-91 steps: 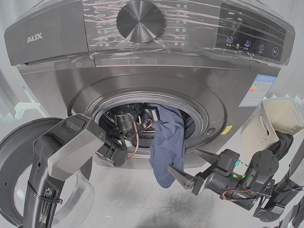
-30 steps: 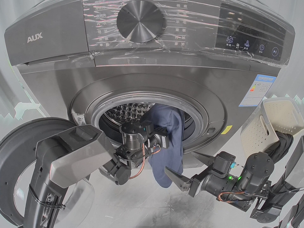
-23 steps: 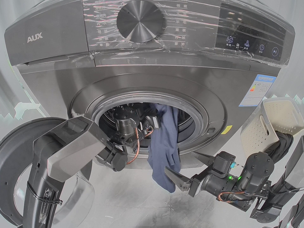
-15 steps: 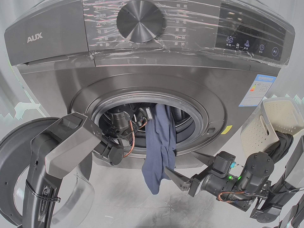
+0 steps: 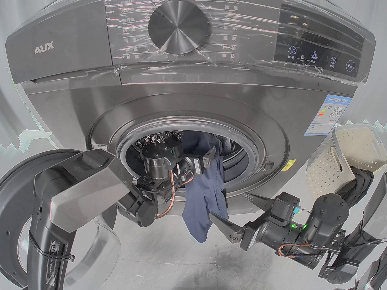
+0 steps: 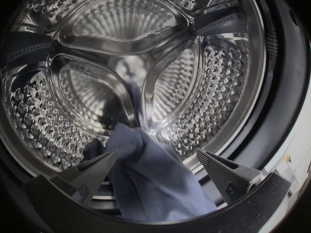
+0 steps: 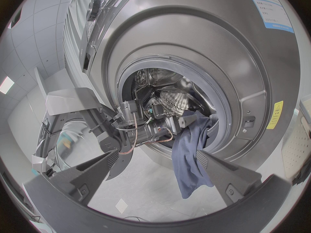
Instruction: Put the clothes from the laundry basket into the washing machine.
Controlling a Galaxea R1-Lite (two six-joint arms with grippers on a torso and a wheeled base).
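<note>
The washing machine (image 5: 193, 97) stands open. The laundry basket (image 5: 346, 154) sits to its right. A blue garment (image 5: 205, 194) drapes over the drum's lip, hanging outside. The left gripper (image 6: 155, 156) is at the drum mouth with its jaws spread either side of the garment. The right gripper (image 5: 229, 203), near and low, also has spread jaws.

The garment (image 5: 203, 194) hangs over the front lip of the washing machine (image 5: 201, 97), part inside the drum and part outside. The left hand (image 6: 156, 154) sits at the opening, and the right hand (image 5: 229, 207) is below it. The laundry basket (image 5: 346, 158) stands at the right, the door (image 5: 16, 198) at the left.
</note>
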